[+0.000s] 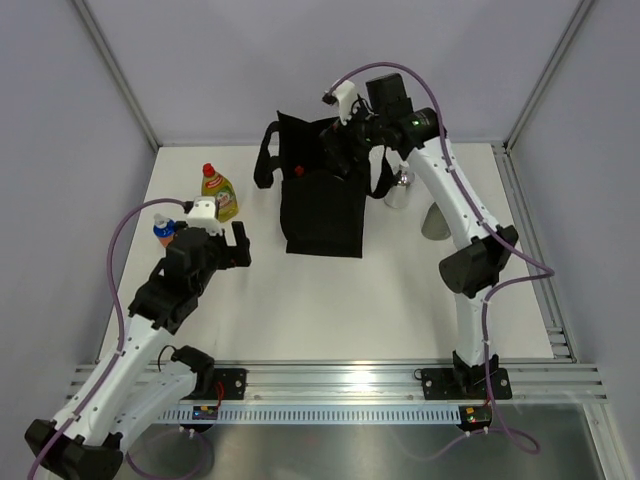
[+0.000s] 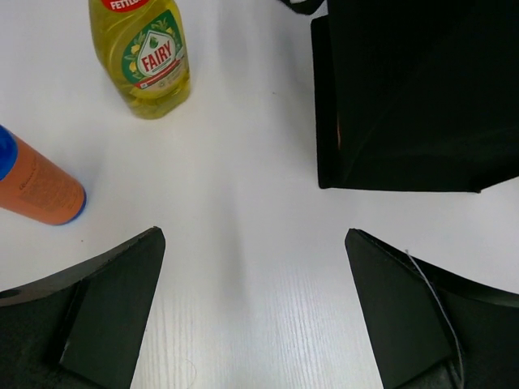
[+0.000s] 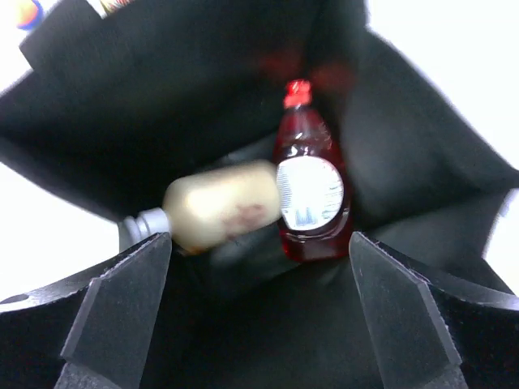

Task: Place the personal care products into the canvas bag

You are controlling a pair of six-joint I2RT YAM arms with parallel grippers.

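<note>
The canvas bag (image 1: 325, 225) should be left undisturbed as the right claw (image 3: 259, 243) (jaws apart above a cream bottle (image 3: 219, 203)) is lifted straight out.

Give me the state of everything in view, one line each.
Bag: upright, mouth open.
Red bottle: inside the bag.
Cream bottle: inside the bag, on its side, blurred.
Yellow bottle: on the table, outside the bag.
Orange bottle: on the table, outside the bag.
Silver bottle: on the table, outside the bag.
Grey-green bottle: on the table, outside the bag.
Left fingers: open, empty.
Right fingers: open, empty, over the bag.
</note>
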